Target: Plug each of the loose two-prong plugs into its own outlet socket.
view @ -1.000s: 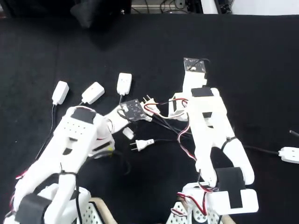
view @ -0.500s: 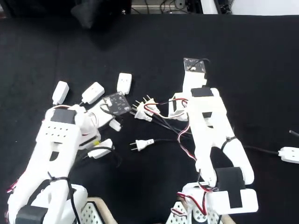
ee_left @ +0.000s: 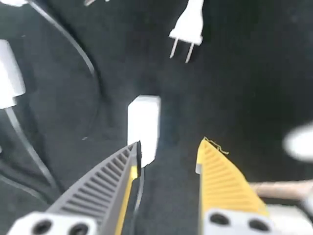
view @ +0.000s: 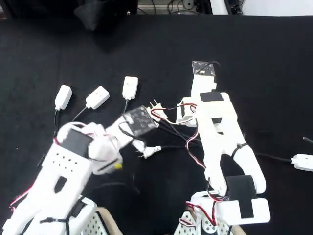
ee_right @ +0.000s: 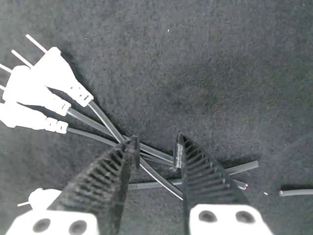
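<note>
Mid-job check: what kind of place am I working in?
Probably a lab test bench: a table under black cloth, loose white plugs and outlet sockets laid out, cables and gear along the far edge.

From my station, the high camera hung fixed above the table (view: pixel 274 58) and looked down, with both arm bases at its near edge. The left wrist camera sat close over the cloth, facing out between the parted fingers of the left gripper (ee_left: pixel 168 147) toward a single plug (ee_left: pixel 187 29). The high view caught that same plug (view: pixel 152 150). The right wrist camera looked closely down past the right gripper (ee_right: pixel 155 142) at a plug cluster (ee_right: pixel 39 93), and the high view shared that plug cluster (view: pixel 159 116).
</note>
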Robot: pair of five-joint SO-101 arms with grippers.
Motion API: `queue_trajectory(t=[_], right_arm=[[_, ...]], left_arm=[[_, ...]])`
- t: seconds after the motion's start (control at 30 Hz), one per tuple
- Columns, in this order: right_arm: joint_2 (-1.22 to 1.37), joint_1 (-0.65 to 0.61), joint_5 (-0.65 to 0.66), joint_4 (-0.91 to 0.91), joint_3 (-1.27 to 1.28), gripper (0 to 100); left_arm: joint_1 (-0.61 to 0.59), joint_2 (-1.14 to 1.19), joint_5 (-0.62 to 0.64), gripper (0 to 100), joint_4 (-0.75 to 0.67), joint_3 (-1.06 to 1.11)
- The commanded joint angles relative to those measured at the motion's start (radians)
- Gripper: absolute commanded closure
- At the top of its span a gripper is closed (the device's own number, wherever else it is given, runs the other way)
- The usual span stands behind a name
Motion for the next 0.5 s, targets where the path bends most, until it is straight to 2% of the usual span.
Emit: queue_trajectory(t=[0.0, 0.1, 0.17, 0.37, 0.47], right_arm=[[-0.001, 0.014, 0.002, -0.011, -0.004, 87.1], [-0.001, 0.014, 0.003, -0.011, -0.004, 87.1], [-0.001, 0.014, 0.005, -0.012, -0.004, 87.1], [-0.001, 0.014, 0.005, -0.012, -0.004, 87.1], [-0.001, 0.014, 0.005, -0.012, -0.004, 87.1]], left_arm=[[0.074, 0.002, 0.078, 80, -0.189, 0.216], [0.013, 0.061, 0.058, 80, -0.361, 0.338], [-0.062, 0.107, 0.003, 80, -0.408, 0.341], [-0.254, 0.247, -0.121, 80, -0.414, 0.186], [-0.269, 0.292, -0.137, 80, -0.361, 0.125]])
